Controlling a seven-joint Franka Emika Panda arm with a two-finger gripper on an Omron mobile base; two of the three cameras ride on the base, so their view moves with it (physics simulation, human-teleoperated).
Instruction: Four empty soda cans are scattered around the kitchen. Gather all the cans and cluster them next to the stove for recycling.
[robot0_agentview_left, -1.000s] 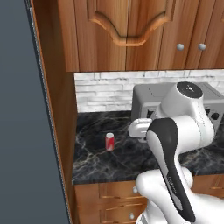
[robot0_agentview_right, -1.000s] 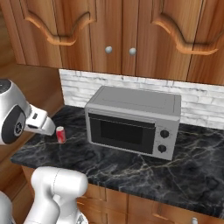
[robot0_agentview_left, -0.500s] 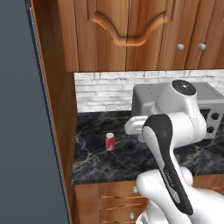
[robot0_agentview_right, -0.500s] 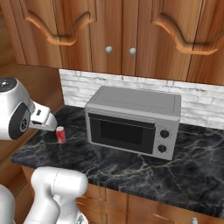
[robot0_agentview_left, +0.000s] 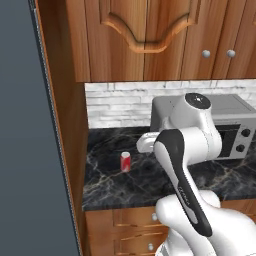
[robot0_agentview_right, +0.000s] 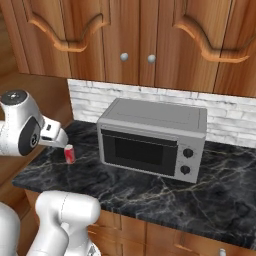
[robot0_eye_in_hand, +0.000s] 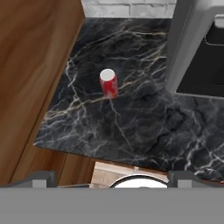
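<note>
One soda can (robot0_agentview_left: 125, 161) stands upright on the black marble counter (robot0_agentview_left: 150, 180), left of centre in the left base view, near the tall wood cabinet side (robot0_agentview_left: 62, 125). In the right base view the can (robot0_agentview_right: 69, 153) sits at middle left, well apart from the silver toaster oven (robot0_agentview_right: 152, 140) (which takes the centre). In the hand view the can (robot0_eye_in_hand: 108, 82) is upper centre, silver top up, with the toaster oven (robot0_eye_in_hand: 197, 48) at upper right and the wood panel (robot0_eye_in_hand: 30, 78) along the left.

Gripper (robot0_eye_in_hand: 111, 177): finger tips (robot0_eye_in_hand: 43, 178) show at the bottom corners, spread wide apart, nothing between them. It hangs above the counter's front edge, clear of the can.
</note>
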